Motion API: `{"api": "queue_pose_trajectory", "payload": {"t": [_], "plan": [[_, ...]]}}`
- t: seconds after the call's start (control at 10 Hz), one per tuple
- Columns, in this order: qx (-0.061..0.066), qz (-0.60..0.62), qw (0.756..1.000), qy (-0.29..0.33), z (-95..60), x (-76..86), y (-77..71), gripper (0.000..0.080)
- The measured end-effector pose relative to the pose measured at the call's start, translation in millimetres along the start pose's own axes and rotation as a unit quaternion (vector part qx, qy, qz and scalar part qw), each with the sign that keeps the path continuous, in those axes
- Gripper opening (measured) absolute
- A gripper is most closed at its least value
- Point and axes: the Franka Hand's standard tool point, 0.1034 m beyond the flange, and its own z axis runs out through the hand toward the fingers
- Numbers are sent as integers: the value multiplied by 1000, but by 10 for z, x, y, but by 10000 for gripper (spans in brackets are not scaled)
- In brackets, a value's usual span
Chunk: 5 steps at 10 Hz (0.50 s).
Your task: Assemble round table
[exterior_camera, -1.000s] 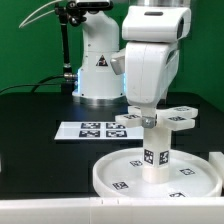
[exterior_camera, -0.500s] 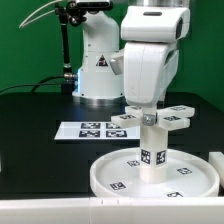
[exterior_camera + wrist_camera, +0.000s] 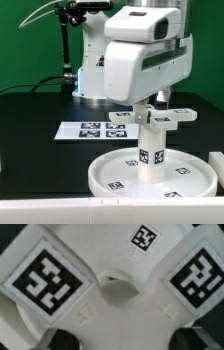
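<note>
The large rimmed round disc (image 3: pixel 104 176) lies at the front of the table. The short cylinder leg (image 3: pixel 151 155) stands upright on its middle. The cross-shaped four-arm piece (image 3: pixel 178 114) sits on top of the leg. My gripper (image 3: pixel 149 110) comes down from above and is shut on the cross piece at its centre. In the wrist view the cross piece (image 3: pixel 110 314) fills the picture, with tagged arms and a gap between them. The dark fingertips (image 3: pixel 62 340) press on its two sides, with the gripper (image 3: pixel 125 340) closed around it.
The marker board (image 3: pixel 88 129) lies flat behind the disc, toward the exterior view's left. The white robot base (image 3: pixel 98 75) stands at the back. A white object edge (image 3: pixel 217 160) shows at the right border.
The wrist has turned about its vertical axis, and the cross piece has turned with it on top of the leg. The disc and leg have shifted slightly to the exterior view's left.
</note>
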Motion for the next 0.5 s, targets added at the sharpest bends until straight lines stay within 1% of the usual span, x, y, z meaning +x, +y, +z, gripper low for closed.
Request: {"api": "queue_pose_trajectory", "payload": {"t": [0.3,0.5], "plan": [[-3,122,992,4,1,4,12,442],[-3,194,981,4,-1,9,8,442]]}}
